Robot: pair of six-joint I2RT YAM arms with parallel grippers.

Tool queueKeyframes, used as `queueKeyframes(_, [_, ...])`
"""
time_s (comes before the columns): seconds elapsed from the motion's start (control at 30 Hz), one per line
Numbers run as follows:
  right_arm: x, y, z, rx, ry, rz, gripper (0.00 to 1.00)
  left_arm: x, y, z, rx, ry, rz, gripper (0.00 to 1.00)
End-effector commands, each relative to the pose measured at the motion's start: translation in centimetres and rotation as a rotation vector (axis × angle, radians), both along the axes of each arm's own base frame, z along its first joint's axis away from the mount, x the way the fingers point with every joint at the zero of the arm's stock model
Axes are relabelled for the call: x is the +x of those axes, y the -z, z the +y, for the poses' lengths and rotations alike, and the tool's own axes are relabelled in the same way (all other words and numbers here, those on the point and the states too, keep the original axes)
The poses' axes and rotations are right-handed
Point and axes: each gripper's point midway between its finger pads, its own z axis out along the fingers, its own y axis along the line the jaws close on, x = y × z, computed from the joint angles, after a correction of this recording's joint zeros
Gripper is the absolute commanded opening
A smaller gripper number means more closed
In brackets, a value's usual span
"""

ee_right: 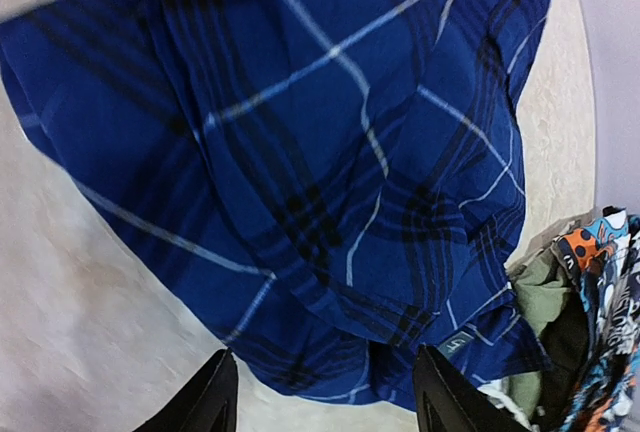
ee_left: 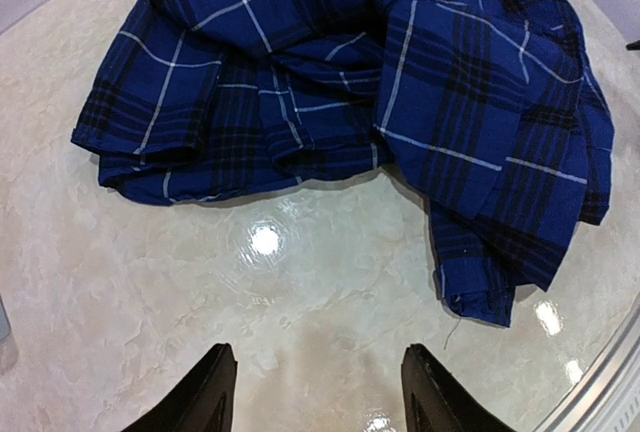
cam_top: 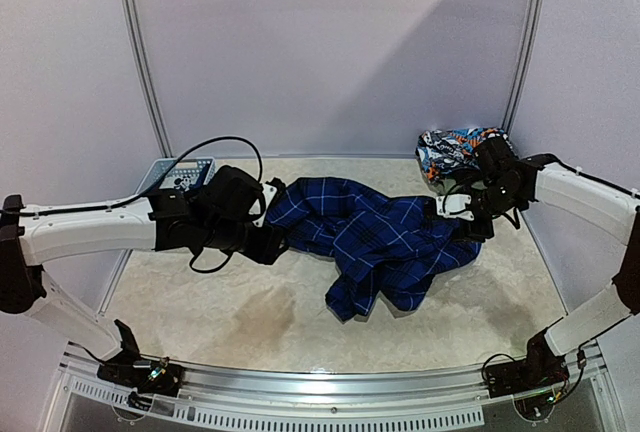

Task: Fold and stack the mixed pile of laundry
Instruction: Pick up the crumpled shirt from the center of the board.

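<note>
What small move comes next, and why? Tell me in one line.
Probably ease the left pincer forward and down to the nearest hem of the plaid shirt, then close. The shirt lies crumpled and unfolded on the table, and the left pincer is open and empty over bare tabletop, just short of the cloth.
</note>
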Motion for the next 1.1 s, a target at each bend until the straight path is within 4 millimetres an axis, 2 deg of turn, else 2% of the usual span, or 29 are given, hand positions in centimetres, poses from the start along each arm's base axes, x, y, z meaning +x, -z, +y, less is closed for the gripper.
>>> queueKeyframes(0.0, [1.3, 2.3, -1.5, -0.186, -0.113, -0.075, 0.61, -0.2, -0.7, -1.1, -0.038, 0.010, 0.002, 0.58])
queueKeyframes(0.17, [2.2, 4.4, -1.8, -0.251, -0.147, -0.099, 0.63, -0.3, -0.4, -1.0, -0.046, -0.006, 0.008, 0.58])
queueKeyframes(0.3, [2.6, 5.4, -1.1, -0.252, -0.168, -0.107, 0.63, -0.4, 0.0, -0.7, -0.050, -0.019, 0.013, 0.58])
queueKeyframes(0.43, [4.1, 5.7, -0.2, -0.249, -0.142, -0.172, 0.58, -0.4, 0.3, -0.4, -0.042, -0.026, 0.013, 0.58])
queueKeyframes(0.57, [4.3, 5.5, 1.4, -0.214, -0.136, -0.175, 0.38, -0.4, 0.5, -0.2, -0.032, -0.031, 0.011, 0.58])
queueKeyframes(0.63, [4.1, 5.4, 2.1, -0.209, -0.144, -0.170, 0.22, -0.5, 1.0, -0.2, -0.025, -0.026, 0.019, 0.58])
queueKeyframes(0.7, [3.8, 4.9, 2.6, -0.206, -0.151, -0.162, 0.09, -1.2, 1.7, -1.0, -0.036, 0.015, 0.060, 0.60])
queueKeyframes(0.77, [3.2, 3.8, 3.4, -0.197, -0.158, -0.150, 0.00, -3.0, 2.4, -2.9, -0.036, 0.108, 0.091, 0.61])
queueKeyframes(0.83, [2.7, 1.4, 4.3, -0.148, -0.149, -0.147, 0.00, -5.1, 2.8, -4.7, -0.010, 0.208, 0.067, 0.63])
queueKeyframes(0.93, [2.7, -3.8, 5.4, -0.043, -0.089, -0.150, 0.00, -7.8, 3.7, -7.0, 0.007, 0.323, 0.021, 0.65])
queueKeyframes(1.0, [2.9, -6.9, 5.9, 0.010, -0.042, -0.141, 0.00, -8.8, 4.1, -8.2, 0.007, 0.364, -0.018, 0.66])
queueKeyframes(1.07, [3.0, -9.0, 6.3, 0.058, 0.011, -0.114, 0.00, -9.1, 4.9, -9.4, 0.016, 0.378, -0.046, 0.66])
